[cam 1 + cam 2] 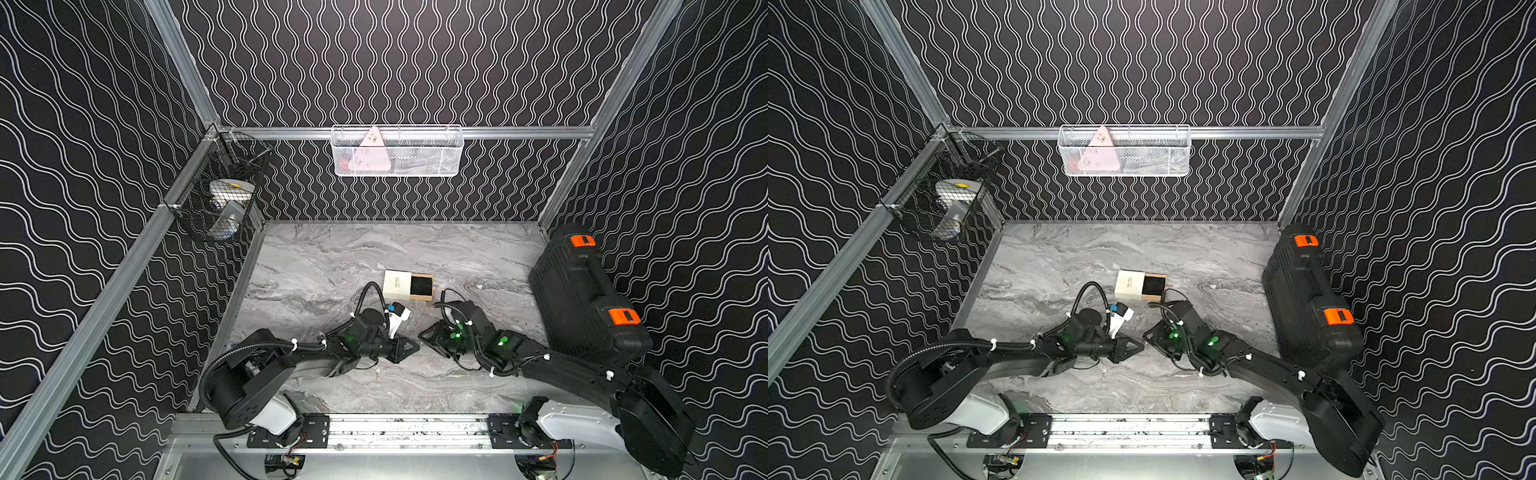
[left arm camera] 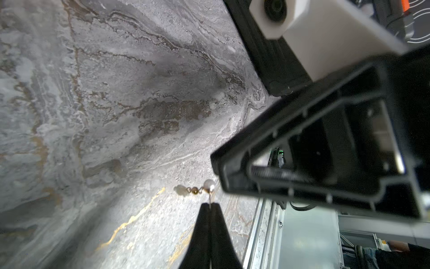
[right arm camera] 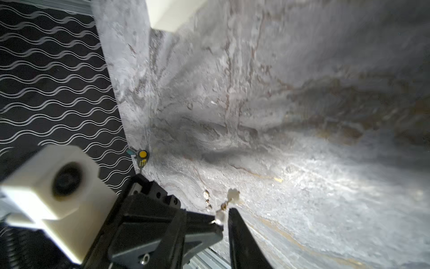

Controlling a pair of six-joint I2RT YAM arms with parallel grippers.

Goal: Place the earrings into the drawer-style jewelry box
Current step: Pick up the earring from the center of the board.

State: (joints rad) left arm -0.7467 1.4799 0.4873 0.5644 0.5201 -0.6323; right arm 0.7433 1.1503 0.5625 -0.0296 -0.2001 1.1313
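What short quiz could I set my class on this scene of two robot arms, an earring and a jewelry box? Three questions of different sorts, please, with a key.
1. True or false: the tan, black-lined cardboard drawer stands pulled out of the small cream-white square jewelry box.
2. Choose: the left gripper, shut, pinches the pearl-and-gold drop earring by its A) pearl, B) thin metal post, C) pale drop.
3. Fill in: the big black hard case with orange latches stands beside the robot's ___ arm.
Key: 1 true; 2 B; 3 right.
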